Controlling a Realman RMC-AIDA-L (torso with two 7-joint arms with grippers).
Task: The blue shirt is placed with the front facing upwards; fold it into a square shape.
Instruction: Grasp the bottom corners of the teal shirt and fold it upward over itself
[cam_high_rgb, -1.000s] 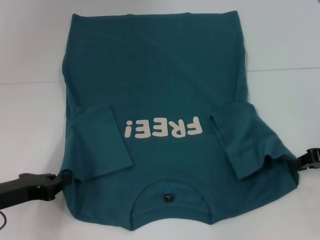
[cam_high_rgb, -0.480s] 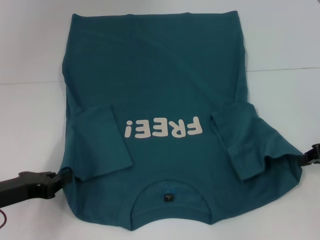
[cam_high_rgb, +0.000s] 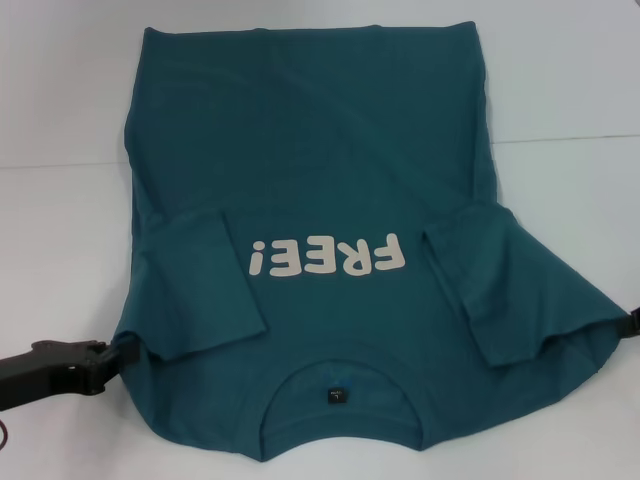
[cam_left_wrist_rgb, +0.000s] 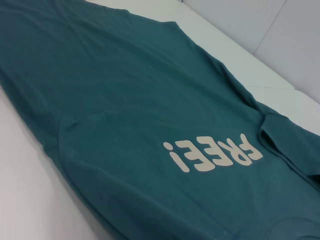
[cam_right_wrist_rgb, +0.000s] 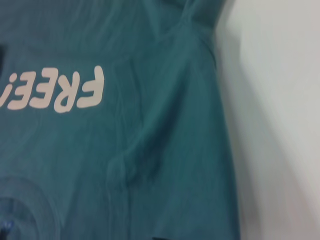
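Now left hand (cam_high_rgb: 108, 357) at shoulder corner of blue shirt (cam_high_rgb: 310, 180), apparently pinching fabric. Right hand (cam_high_rgb: 632, 325) at opposite corner, grip unclear. Shirt flat on desk (cam_high_rgb: 570, 90), sleeves tucked inward. Advice: lift both corners evenly, keep collar edge taut.

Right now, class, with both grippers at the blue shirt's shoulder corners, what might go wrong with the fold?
1. The right gripper sits almost out of the head view while the blue shirt bulges toward it; an uneven pull could skew the fold.
2. Both sleeves lie folded loosely inward, so lifting could flop them open.
3. The left gripper touches only the edge, so the cloth might slip.
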